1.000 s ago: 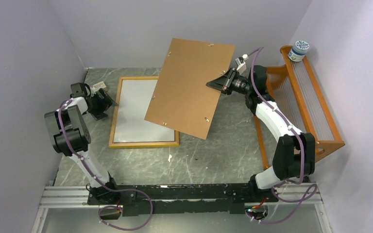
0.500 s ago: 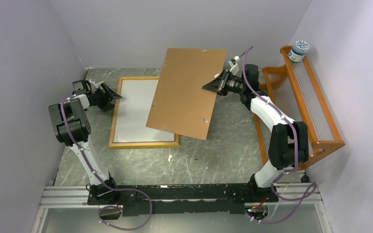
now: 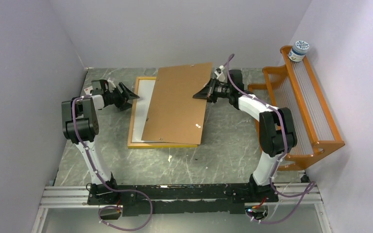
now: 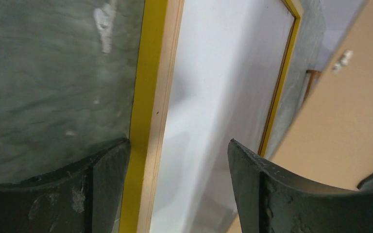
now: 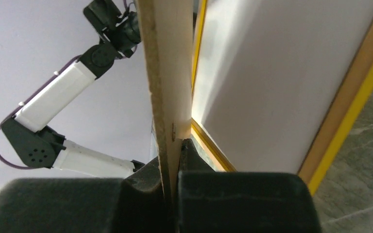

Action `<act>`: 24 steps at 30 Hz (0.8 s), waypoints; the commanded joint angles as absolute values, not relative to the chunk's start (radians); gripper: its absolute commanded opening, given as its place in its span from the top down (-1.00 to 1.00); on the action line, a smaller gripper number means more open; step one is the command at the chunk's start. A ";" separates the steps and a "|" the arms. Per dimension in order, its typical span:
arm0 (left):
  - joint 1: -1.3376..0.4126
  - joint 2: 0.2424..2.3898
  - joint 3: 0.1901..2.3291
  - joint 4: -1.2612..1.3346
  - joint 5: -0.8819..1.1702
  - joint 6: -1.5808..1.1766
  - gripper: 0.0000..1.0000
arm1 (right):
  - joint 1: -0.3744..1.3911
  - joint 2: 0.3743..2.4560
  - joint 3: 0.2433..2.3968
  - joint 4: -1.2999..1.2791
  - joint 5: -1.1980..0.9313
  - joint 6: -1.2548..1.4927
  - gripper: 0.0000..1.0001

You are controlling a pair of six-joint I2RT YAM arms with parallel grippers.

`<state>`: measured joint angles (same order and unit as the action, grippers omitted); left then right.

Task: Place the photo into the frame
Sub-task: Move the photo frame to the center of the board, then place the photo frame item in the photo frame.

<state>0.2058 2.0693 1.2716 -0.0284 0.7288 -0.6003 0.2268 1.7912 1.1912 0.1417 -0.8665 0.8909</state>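
R grip (image 3: 197,95): clamped on backing board (image 3: 175,104) edge | L grip (image 3: 130,93): jaws apart, astride frame (image 3: 132,116) rail | you: square board to frame, lower flat, don't shift photo (image 3: 143,104)

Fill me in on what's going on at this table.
The right end effector is shut on the edge of the brown backing panel, holding it tilted over the frame, which lies flat on the table. A white sheet, apparently the photo face down, sits inside. The left end effector is open, straddling the frame's rail on its side.
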 commanded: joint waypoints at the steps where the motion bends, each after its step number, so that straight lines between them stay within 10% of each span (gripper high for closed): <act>1: 0.186 2.044 1.249 -0.055 0.715 -0.627 -0.60 | 0.242 1.835 1.315 0.141 -0.918 0.908 1.00; 24: 0.191 1.974 1.280 -0.286 0.547 -0.552 -0.29 | 0.314 2.289 1.805 -0.140 -1.039 0.920 1.00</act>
